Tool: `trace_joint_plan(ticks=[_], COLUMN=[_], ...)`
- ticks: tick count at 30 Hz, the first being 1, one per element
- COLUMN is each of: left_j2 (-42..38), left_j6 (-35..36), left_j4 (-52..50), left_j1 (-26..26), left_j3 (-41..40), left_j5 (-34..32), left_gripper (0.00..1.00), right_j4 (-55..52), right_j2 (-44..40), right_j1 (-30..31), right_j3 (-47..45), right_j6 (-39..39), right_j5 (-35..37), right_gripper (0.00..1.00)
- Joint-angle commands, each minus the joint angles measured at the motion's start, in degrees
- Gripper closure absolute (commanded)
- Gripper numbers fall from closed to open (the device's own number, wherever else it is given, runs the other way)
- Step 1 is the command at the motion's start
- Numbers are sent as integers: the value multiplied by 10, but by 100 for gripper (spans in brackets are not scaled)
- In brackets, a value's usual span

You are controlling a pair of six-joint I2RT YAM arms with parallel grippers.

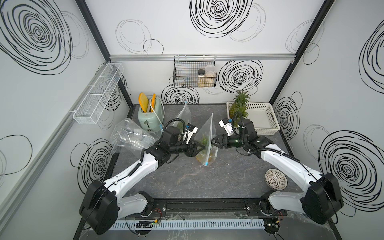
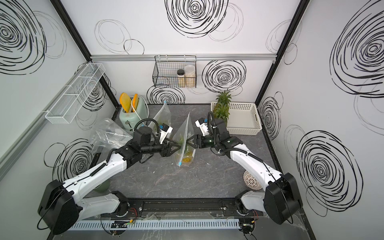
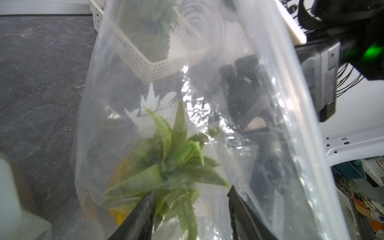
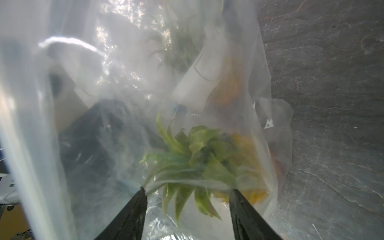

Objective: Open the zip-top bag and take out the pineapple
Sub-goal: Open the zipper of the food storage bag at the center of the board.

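A clear zip-top bag point(image 1: 207, 131) stands tilted in mid-table in both top views, its blue slider point(image 1: 206, 164) low at the front end. Inside it is the pineapple point(image 1: 209, 157), yellow with green leaves point(image 3: 172, 162). My left gripper point(image 1: 202, 147) is at the bag's left side and my right gripper point(image 1: 213, 141) at its right side, facing each other. In the wrist views the left gripper point(image 3: 190, 190) and right gripper point(image 4: 188, 189) both have their jaws wide apart, tips against the bag film, with the pineapple point(image 4: 199, 158) leaves behind the plastic. Neither grips anything.
A second bag point(image 1: 182, 117) stands behind the left arm, and a crumpled empty bag point(image 1: 128, 135) lies at the left by a green toaster point(image 1: 148, 119). A white basket point(image 1: 264, 122) with pineapples point(image 1: 240, 106) sits back right. A patterned bowl point(image 1: 276, 179) lies upside down near the right arm.
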Motion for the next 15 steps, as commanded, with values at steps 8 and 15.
trace_joint_plan(ticks=[8,15], left_j2=[33,43], left_j6=[-15,-18], left_j4=[73,82], left_j1=[-9,-17], left_j3=[-16,-19], left_j5=[6,3], left_gripper=[48,64], right_j4=[113,131], right_j2=[37,65], right_j1=[10,16], right_j3=[-13,-16], right_j6=[43,57], right_j5=[-42,-57], right_gripper=[39,61])
